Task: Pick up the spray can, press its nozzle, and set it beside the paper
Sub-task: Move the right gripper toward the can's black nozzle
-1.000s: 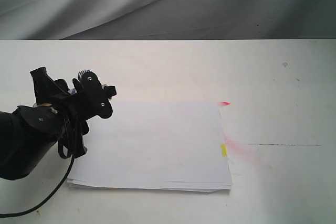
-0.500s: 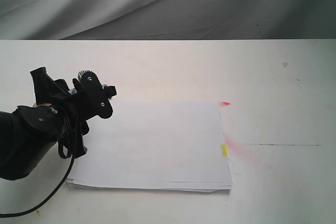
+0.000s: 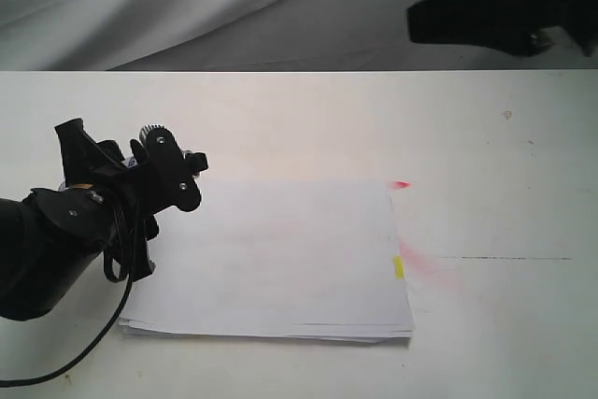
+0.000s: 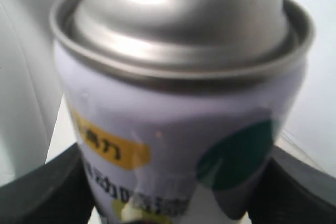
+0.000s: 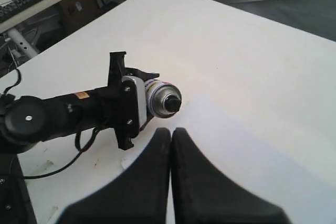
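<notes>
— Where is the spray can [image 4: 178,124] right now?

— In my left pincer [image 4: 170,184]. Its dark fingers [image 4: 44,184] press against both sides of the can, low on the lavender label, so the silver dome and its rim are free. I hold it at the left edge of the paper [image 3: 280,259], by the stack's upper-left corner as the exterior view shows it. Whether the base touches the table [image 3: 486,137], I cannot tell.

— Why grip it so low?

— Because the nozzle [image 5: 171,104] must be pressed from above, I judge. The black button faces my other arm with nothing covering it.

— And your right pincer [image 5: 171,135]?

— Closed, with the tips touching and nothing between them. It hangs well apart from the can, high at the right in the exterior view, aimed down toward the button. Closed tips make one blunt point, which suits a press.

— So what does the next move call for?

— The pressing looks not yet done. My right tips would need to land squarely on that small button, or they may skid off the dome.
</notes>
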Motion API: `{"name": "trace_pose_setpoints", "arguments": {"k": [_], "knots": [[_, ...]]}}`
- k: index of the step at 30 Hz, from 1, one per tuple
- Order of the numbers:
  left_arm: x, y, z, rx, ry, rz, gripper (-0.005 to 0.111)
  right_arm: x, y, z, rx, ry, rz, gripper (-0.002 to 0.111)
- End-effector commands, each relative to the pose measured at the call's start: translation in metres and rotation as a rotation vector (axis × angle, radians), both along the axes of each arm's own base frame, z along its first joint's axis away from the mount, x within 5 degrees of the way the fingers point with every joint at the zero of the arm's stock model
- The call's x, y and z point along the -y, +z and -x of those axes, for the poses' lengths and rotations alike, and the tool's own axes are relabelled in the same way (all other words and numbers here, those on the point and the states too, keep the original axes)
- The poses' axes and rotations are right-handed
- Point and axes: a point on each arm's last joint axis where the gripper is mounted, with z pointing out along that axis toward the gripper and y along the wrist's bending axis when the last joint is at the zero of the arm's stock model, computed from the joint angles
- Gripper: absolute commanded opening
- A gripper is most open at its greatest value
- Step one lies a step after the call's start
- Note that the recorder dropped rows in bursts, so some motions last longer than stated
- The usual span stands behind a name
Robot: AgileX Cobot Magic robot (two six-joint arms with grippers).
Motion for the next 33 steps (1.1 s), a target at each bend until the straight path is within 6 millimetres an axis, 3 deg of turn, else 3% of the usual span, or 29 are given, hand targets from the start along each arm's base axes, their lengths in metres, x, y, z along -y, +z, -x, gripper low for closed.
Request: {"name": "trace_pose_setpoints", "arguments": {"k": [1,5,11,16,19,23,33], "knots": [[0.0,0.005,-0.001,0.031,-0.002,-0.024,0.0,0.002,-0.037,-0.038,-0.059,0.059,0.037,0.0],[0.0,0.005,-0.001,0.036,0.011,-0.006,0.0,-0.001,-0.087,-0.065,-0.068,0.09,-0.039,0.0],[0.0,0.005,-0.001,0.036,0.011,-0.006,0.0,-0.005,-0.153,-0.08,-0.09,0.183,-0.078,0.0],[0.0,0.005,-0.001,0.036,0.011,-0.006,0.0,-0.005,-0.187,-0.092,-0.115,0.196,-0.088,0.0],[0.0,0.005,-0.001,0.036,0.011,-0.006,0.0,-0.006,-0.194,-0.095,-0.1,0.197,-0.114,0.0],[0.0,0.005,-0.001,0.035,0.01,-0.005,0.0,-0.014,-0.184,-0.098,-0.082,0.271,-0.133,0.0],[0.001,0.004,-0.001,0.029,0.002,0.001,0.0,-0.076,-0.159,-0.112,-0.068,0.392,0.028,0.0]]}}
